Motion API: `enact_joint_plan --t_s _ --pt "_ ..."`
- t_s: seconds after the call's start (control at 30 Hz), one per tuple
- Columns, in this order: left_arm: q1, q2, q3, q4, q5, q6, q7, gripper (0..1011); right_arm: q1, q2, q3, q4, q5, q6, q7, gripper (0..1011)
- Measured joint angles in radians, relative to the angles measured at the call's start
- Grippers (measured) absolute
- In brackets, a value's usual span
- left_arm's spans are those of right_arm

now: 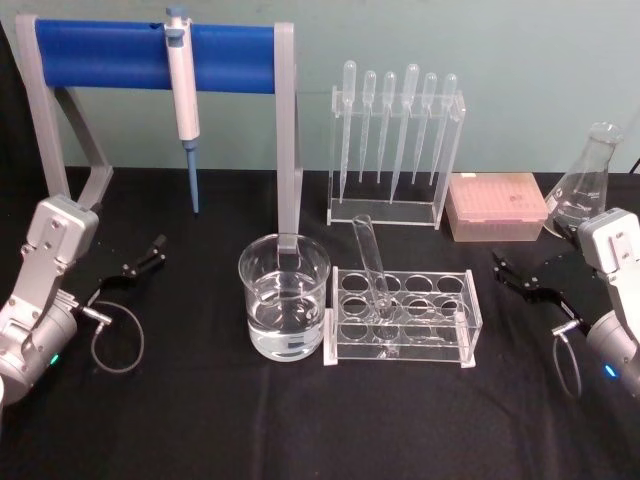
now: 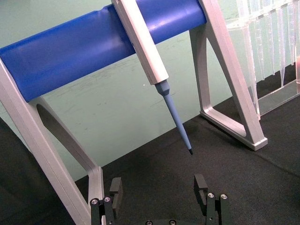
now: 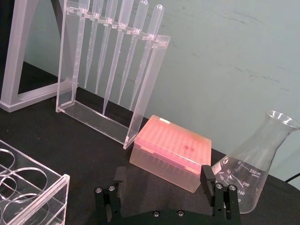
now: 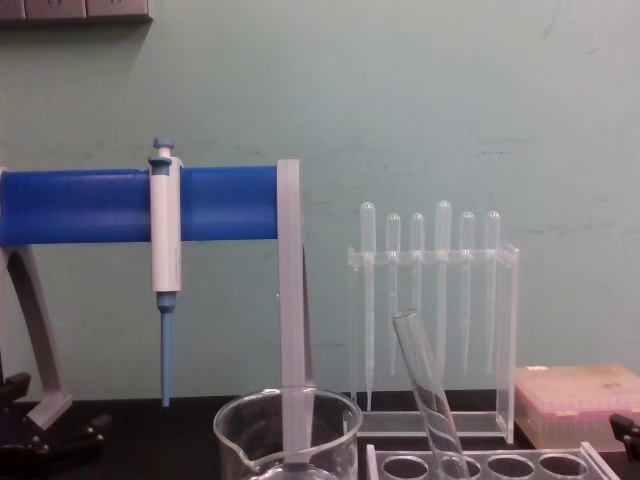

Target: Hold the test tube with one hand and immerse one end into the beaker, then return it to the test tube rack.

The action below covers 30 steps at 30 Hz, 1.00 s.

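You are looking at a test tube (image 1: 372,265) standing in a clear plastic rack (image 1: 402,352) near the middle of the black surface (image 1: 300,430). It is sitting in one of the left-hand holes, with its rounded bottom down inside the rack. It is leaning, so its open rim is tipping toward the robot's left. The tube is long, narrow, clear and colourless, and more than half of it is showing above the rack. The beaker (image 1: 284,310), wide and partly filled with water, is sitting just beside the rack's left end.

The tube is likely light and stiff, but also smooth, slippery and easily broken. You are best taking hold of the bare upper part, below the rim, and closing gently. Lifting it along its lean should keep it from catching on the hole.

The left gripper (image 1: 140,262) is resting low at the left of the surface, well apart from the beaker. Its jaws are spread wide and holding nothing. The right gripper (image 1: 517,275) is resting at the right, near the rack's right end, its jaws likewise wide apart and empty.
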Motion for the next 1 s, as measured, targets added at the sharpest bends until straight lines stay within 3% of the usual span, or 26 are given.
enact_joint_plan --t_s 0.17,0.3,0.63,0.83,1.0 --pt "0.000 0.000 0.000 0.000 0.000 0.000 0.000 1000 -0.001 0.000 0.001 0.000 0.000 0.000 0.000 1000" --pt "0.000 0.000 0.000 0.000 0.000 0.000 0.000 1000 -0.039 0.016 0.017 -0.050 -0.020 0.015 -0.018 1000" --pt "0.000 0.000 0.000 0.000 0.000 0.000 0.000 1000 -0.190 0.094 0.076 -0.274 -0.028 0.063 -0.037 1000" --pt "0.000 0.000 0.000 0.000 0.000 0.000 0.000 1000 -0.236 0.126 0.083 -0.385 0.016 0.069 0.055 1002" --pt "0.000 0.000 0.000 0.000 0.000 0.000 0.000 1000 -0.195 0.115 0.049 -0.409 0.057 0.086 0.181 1002"
